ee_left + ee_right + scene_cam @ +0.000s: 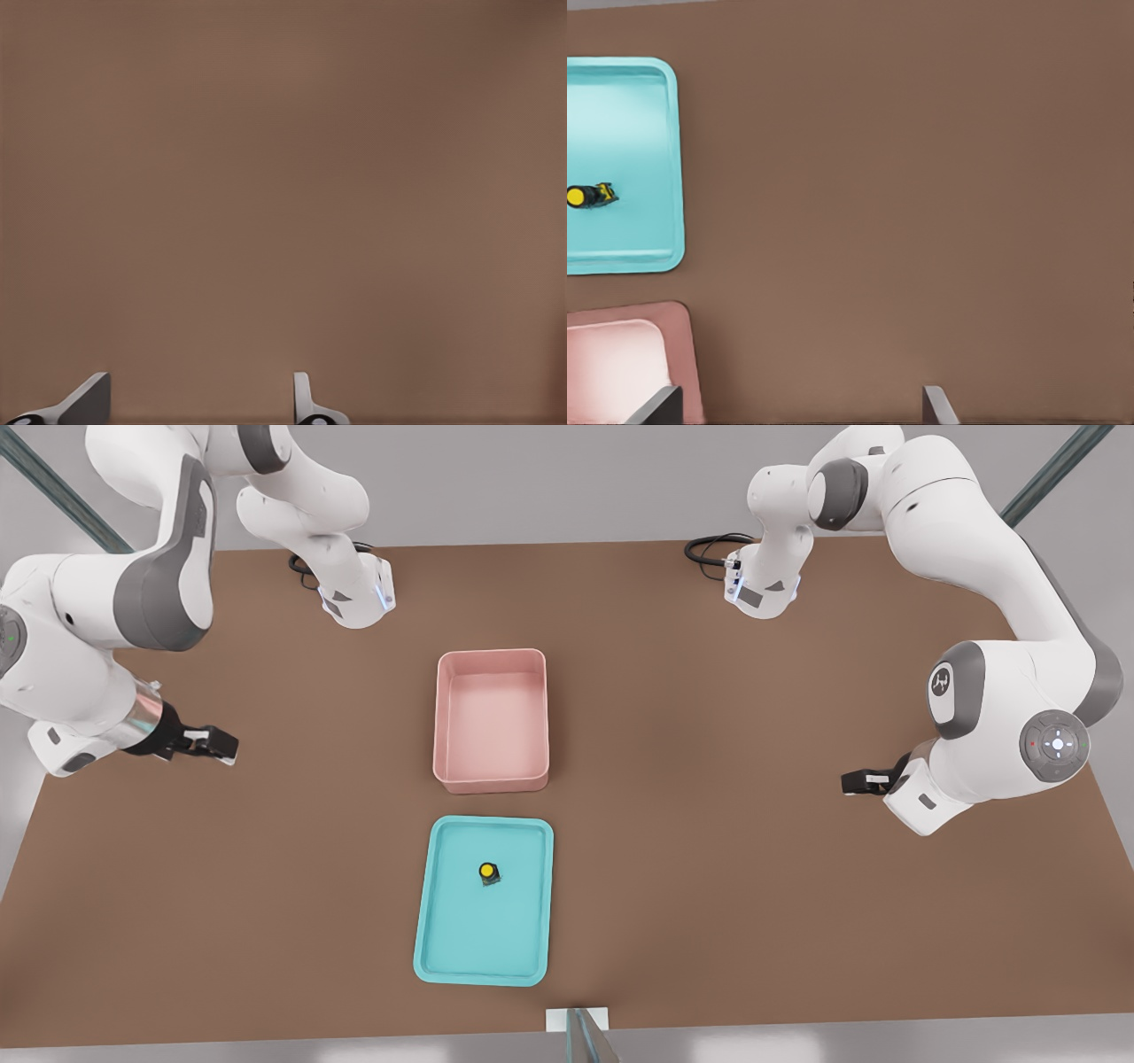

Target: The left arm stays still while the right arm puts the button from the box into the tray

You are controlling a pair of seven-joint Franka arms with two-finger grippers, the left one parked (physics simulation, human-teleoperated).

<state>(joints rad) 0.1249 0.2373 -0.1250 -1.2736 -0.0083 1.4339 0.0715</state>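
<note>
— Starting at the near edge of the table (797,921), what is seen first?

— The turquoise tray (443,948) is met first, its long axis running from near to far. The button (487,873) is found inside it, on the floor of the far half, slightly toward the front view's right, clear of the rim.

— How is the button described?

— A round yellow cap on a small dark base is shown. In the front view the cap is seen almost from above. In the right wrist view the button (588,196) is seen from the side, so its length from cap to base can be made out there; whether it stands or lies tipped cannot be told.

— And farther back?

— The pink box (492,779) is set just beyond the tray, apart from it, with the same long axis; only bare floor is seen inside it.

— Where is the gripper?

— The gripper (213,744) is held at the front view's left, well apart from tray and box, above bare table. Its fingers (939,405) are seen spread apart in the right wrist view, with nothing between them.
</note>
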